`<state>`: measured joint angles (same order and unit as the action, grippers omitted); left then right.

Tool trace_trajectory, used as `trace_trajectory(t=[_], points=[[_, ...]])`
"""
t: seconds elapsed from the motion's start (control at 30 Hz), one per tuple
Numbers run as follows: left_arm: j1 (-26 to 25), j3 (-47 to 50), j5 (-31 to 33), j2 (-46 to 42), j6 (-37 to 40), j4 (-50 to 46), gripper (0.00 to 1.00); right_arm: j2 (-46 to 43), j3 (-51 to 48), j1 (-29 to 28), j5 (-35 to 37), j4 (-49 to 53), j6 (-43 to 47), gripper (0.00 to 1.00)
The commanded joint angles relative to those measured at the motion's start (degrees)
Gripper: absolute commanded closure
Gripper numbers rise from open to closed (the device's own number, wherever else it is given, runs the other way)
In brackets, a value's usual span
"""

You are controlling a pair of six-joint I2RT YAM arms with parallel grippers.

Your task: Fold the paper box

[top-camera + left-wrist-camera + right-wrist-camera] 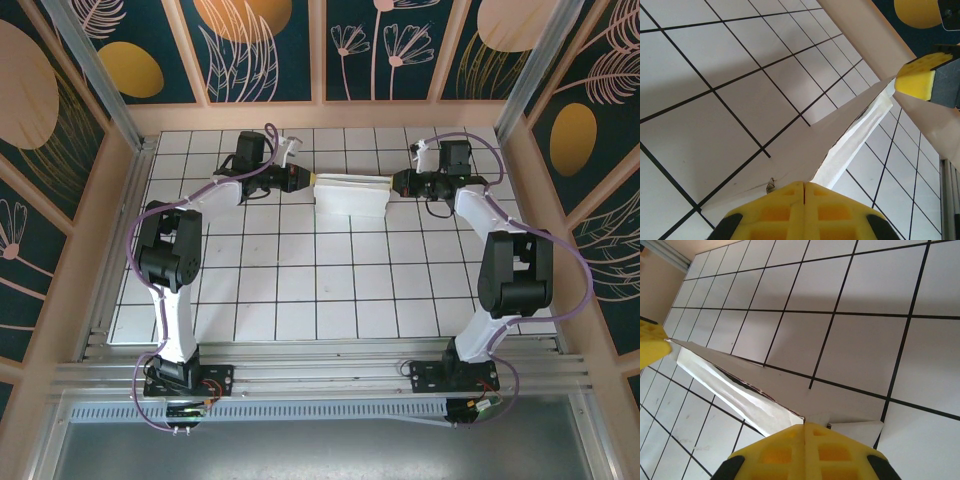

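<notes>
The white paper box is held up above the far back part of the tiled table, stretched between the two grippers. My left gripper is shut on its left end, and my right gripper is shut on its right end. In the left wrist view the yellow jaws are pressed together on the paper box, whose thin top edge runs away to the other gripper's fingertip. Seen from the right wrist, the yellow jaws pinch the box at a corner flap, and the left gripper's fingertip holds the far end.
The white grid table is ringed by beige walls; the back wall stands just behind the box. An aluminium rail carrying the arm bases runs along the near edge. Both arms reach inward from the sides.
</notes>
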<state>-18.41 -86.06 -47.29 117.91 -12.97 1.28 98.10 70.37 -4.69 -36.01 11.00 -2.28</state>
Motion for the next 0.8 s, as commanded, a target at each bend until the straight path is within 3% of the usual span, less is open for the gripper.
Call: trace_trajectory(t=[0.0,0.77], points=[[-0.7,0.7,0.7,2.1,-0.8,-4.7,1.0,0.2,-1.6,-1.5,1.3,-0.1,-0.8,1.0],[-1.8,5.1,1.0,2.1,0.0,-4.4,1.0,-1.2,-7.7,-2.1,4.2,-2.9,-2.4,1.0]])
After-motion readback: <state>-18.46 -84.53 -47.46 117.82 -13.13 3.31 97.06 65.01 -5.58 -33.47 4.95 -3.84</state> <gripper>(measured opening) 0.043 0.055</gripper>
